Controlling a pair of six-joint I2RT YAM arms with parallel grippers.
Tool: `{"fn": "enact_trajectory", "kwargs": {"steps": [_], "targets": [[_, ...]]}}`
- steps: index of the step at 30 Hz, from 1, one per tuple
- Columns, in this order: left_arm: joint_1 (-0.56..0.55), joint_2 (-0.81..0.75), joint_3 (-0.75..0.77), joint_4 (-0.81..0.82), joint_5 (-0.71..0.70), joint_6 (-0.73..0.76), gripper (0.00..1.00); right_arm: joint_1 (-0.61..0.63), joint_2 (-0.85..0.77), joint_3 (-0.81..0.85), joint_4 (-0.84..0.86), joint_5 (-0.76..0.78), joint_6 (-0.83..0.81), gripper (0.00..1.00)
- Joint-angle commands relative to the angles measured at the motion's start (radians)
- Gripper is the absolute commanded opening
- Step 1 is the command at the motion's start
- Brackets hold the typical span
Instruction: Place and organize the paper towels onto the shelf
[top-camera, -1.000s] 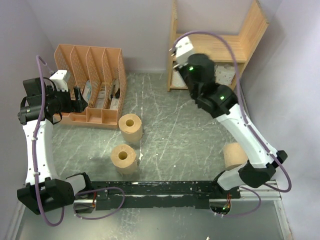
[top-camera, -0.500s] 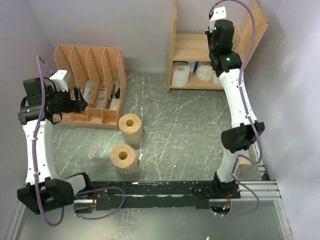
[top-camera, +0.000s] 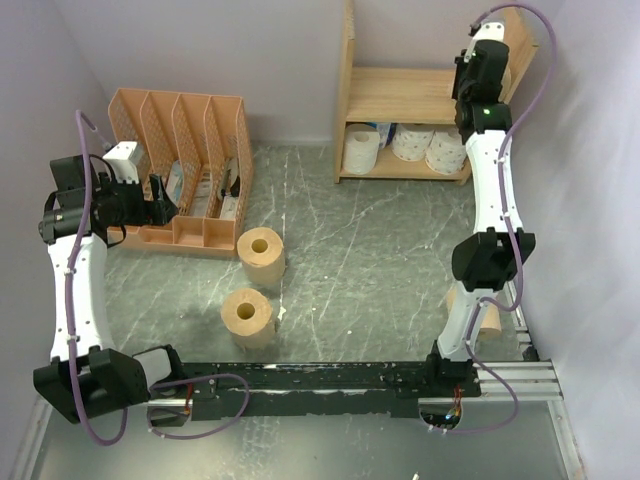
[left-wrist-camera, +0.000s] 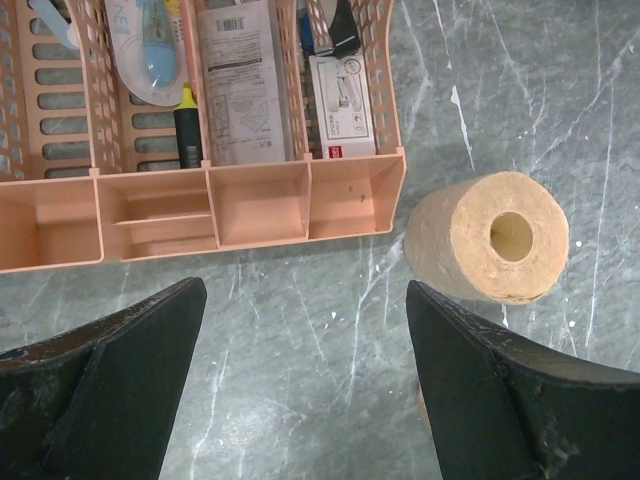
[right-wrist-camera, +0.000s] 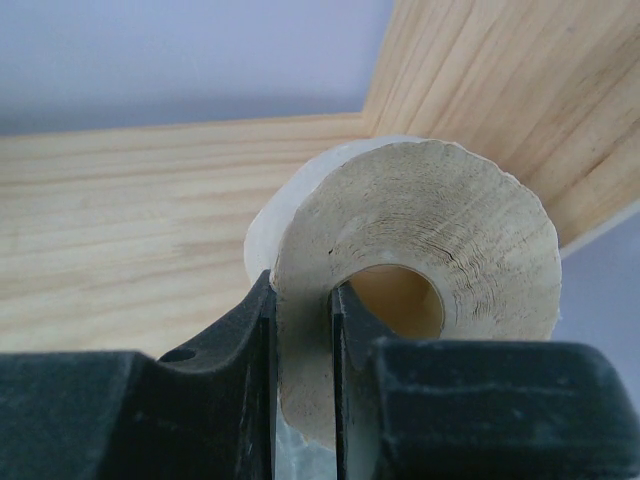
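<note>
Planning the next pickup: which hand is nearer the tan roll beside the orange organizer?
Left. The left hand hovers open just beside the tan roll; the right hand is far off at the shelf's upper tier, pinching another roll.

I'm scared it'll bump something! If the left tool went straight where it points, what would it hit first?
Probably the orange organizer; depth is hard to judge.

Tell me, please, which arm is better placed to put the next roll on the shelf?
Right. The right gripper pinches a roll by its wall at the upper board of the shelf. The left gripper hangs open and empty over the table beside the organizer, far from the shelf.
</note>
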Motion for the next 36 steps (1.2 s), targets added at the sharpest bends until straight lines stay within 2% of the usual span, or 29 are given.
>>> {"fn": "enact_trajectory", "kwargs": {"steps": [1, 6, 10, 12, 16, 19, 30, 34, 36], "targets": [[0.010, 0.000, -0.002, 0.005, 0.032, 0.005, 0.93, -0.062, 0.046, 0.058, 0.094, -0.123, 0.106, 0.00], [0.009, 0.007, -0.001, 0.006, 0.029, 0.006, 0.93, -0.123, 0.105, 0.085, 0.098, -0.233, 0.201, 0.00], [0.009, 0.018, 0.008, 0.002, 0.026, 0.006, 0.93, -0.126, 0.125, 0.100, 0.104, -0.220, 0.214, 0.01], [0.010, 0.021, 0.009, 0.004, 0.026, 0.005, 0.93, -0.126, 0.129, 0.110, 0.111, -0.216, 0.218, 0.11], [0.010, 0.028, 0.010, 0.004, 0.025, 0.005, 0.93, -0.126, 0.127, 0.117, 0.150, -0.211, 0.227, 0.47], [0.009, 0.032, 0.013, 0.003, 0.022, 0.006, 0.93, -0.126, 0.139, 0.134, 0.183, -0.223, 0.240, 0.63], [0.010, 0.052, 0.024, 0.001, -0.002, 0.009, 0.93, -0.127, 0.247, 0.235, 0.335, -0.327, 0.320, 0.99], [0.010, 0.069, 0.031, 0.000, -0.010, 0.016, 0.93, -0.101, 0.249, 0.284, 0.345, -0.394, 0.329, 1.00], [0.009, 0.073, 0.030, 0.001, -0.014, 0.016, 0.93, -0.021, 0.183, 0.261, 0.295, -0.338, 0.243, 1.00]]}}
